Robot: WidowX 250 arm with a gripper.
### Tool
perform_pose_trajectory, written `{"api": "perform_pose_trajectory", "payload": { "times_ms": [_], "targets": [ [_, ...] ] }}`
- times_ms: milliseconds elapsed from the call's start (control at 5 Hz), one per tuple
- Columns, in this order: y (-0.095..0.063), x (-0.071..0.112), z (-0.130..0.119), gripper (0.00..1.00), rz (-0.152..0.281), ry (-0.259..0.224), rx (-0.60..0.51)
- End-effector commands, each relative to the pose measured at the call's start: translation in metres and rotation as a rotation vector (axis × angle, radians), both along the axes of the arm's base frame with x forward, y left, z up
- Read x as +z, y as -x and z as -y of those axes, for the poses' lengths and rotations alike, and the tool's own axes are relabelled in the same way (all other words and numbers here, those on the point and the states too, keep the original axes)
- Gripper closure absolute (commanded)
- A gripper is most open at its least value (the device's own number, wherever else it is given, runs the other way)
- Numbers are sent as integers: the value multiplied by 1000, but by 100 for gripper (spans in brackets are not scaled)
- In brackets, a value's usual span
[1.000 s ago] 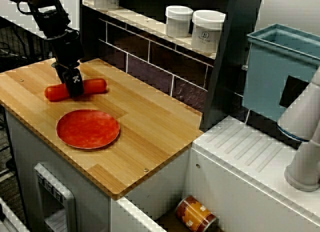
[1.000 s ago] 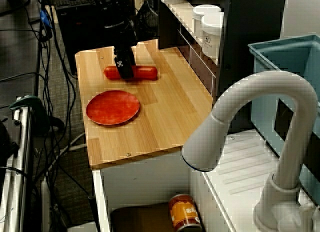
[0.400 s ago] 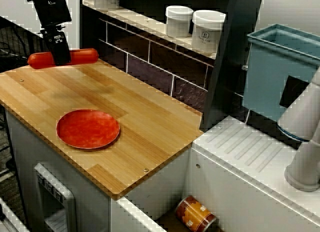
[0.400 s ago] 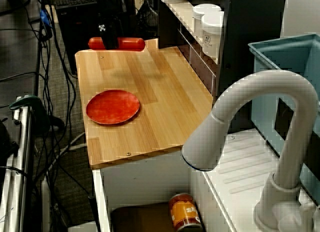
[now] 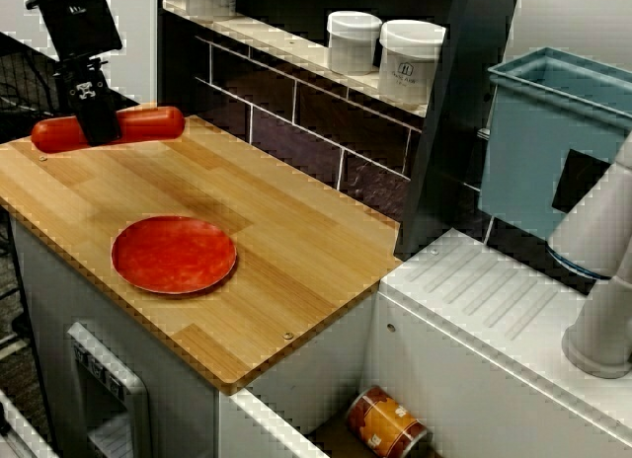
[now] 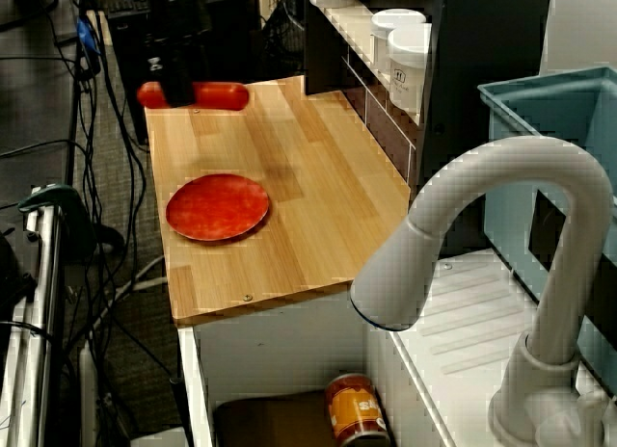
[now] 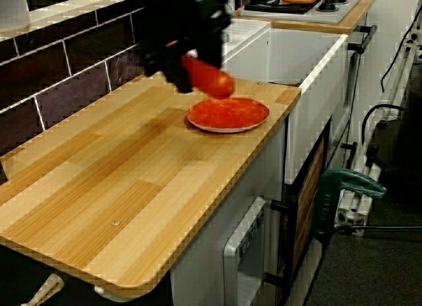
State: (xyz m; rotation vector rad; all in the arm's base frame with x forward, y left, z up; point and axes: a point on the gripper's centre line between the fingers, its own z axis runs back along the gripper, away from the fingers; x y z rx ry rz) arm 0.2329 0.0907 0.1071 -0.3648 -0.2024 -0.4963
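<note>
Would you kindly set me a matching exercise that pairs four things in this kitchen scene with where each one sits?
Things:
1. red sausage
2. red plate
3. can
4. white jars

Places:
A. standing on the shelf above the dark tiles
B. clamped in the gripper, lifted off the surface
C. lying on its side down in the sink basin
D. flat on the wooden counter

Pairs: 1-B, 2-D, 3-C, 4-A.
</note>
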Motion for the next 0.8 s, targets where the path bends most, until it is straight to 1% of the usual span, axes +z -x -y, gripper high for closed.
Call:
{"api": "perform_pose_trajectory", "payload": {
  "times_ms": [0,200,400,600],
  "targets": [
    [30,-12,25,100,111,-95,-42],
    [28,-28,44,100,136,-129,-61],
    [18,-44,57,100,144,-126,-33],
    [5,-56,60,100,129,-141,-27]
  ]
}}
